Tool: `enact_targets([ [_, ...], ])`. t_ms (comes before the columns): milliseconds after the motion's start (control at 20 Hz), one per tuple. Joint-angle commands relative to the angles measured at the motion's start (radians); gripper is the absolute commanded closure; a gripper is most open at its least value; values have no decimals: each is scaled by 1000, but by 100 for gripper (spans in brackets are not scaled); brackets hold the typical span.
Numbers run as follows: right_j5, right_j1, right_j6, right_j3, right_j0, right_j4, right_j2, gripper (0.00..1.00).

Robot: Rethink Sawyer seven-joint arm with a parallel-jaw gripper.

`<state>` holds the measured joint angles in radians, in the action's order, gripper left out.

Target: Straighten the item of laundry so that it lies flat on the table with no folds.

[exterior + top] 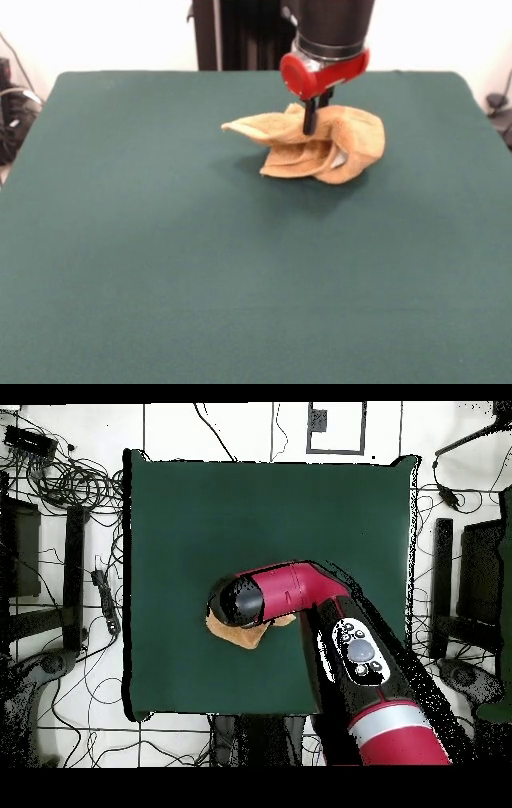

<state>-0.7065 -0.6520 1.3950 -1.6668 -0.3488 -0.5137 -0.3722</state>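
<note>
The mustard-tan towel is bunched in folds on the far right-of-centre part of the dark green table. One corner sticks out to the left, and part of the towel is raised off the cloth, with a shadow under it. My gripper comes straight down from the red wrist, and its black fingers are pinched on the towel's top fold. In the overhead view the arm covers most of the towel; only a tan edge shows on the table. The fingertips are hidden there.
The black pedestal stands behind the table's far edge. Cables and equipment lie on the floor around the table. The red and black arm reaches in over the table's near-base side.
</note>
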Motion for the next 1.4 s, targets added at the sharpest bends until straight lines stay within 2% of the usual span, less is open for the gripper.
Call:
enact_targets([
  [50, -95, 1, 87, 54, 52, 43, -9, 100],
  [600, -183, -33, 97, 106, 72, 66, 8, 100],
  [900, -178, -32, 309, 170, 209, -13, 166, 100],
  [1400, -123, 5, 487, 209, 307, 74, 361, 100],
])
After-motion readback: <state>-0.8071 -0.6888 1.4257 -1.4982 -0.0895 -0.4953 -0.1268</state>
